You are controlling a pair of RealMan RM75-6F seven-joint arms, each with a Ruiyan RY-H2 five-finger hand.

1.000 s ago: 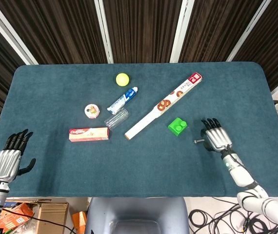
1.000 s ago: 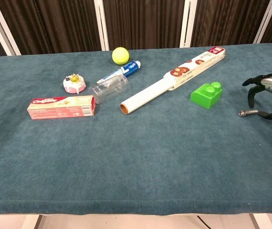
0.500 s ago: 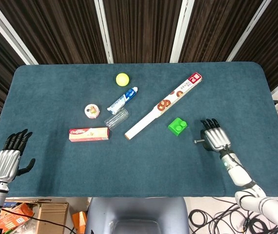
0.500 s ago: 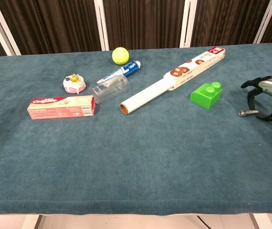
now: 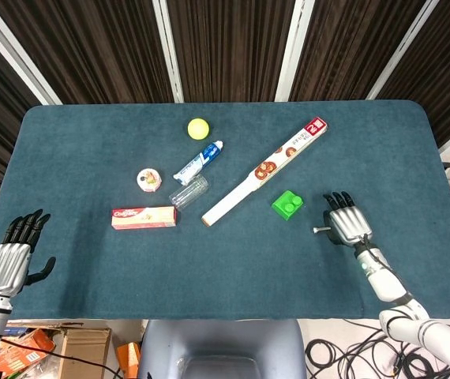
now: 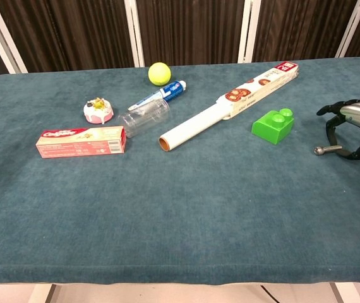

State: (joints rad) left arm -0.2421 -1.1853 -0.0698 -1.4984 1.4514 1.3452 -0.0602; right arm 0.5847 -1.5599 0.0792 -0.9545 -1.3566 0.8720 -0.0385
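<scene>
My right hand [image 5: 345,222] [image 6: 353,126] hovers open over the right side of the blue table, fingers spread, holding nothing. Nearest to it is a green block [image 5: 288,204] [image 6: 273,125], a short way to its left. My left hand [image 5: 10,262] hangs open at the table's near left corner, far from every object; the chest view does not show it. Between the hands lie a long foil-wrap box [image 5: 266,169] [image 6: 230,104], a toothpaste tube [image 5: 198,162] [image 6: 160,95], a clear cup [image 5: 189,191] [image 6: 144,117] on its side, a pink toothpaste carton [image 5: 144,216] [image 6: 82,140], a small round cake toy [image 5: 148,179] [image 6: 98,110] and a yellow ball [image 5: 198,128] [image 6: 159,73].
The blue cloth table [image 5: 233,276] runs nearly the full width of both views. Dark slatted panels stand behind its far edge. A cardboard box [image 5: 79,351] and cables [image 5: 343,355] lie on the floor below the near edge.
My right hand has crept slightly left and toward the near edge. My left hand has drifted a little down and left. The objects on the table have not moved.
</scene>
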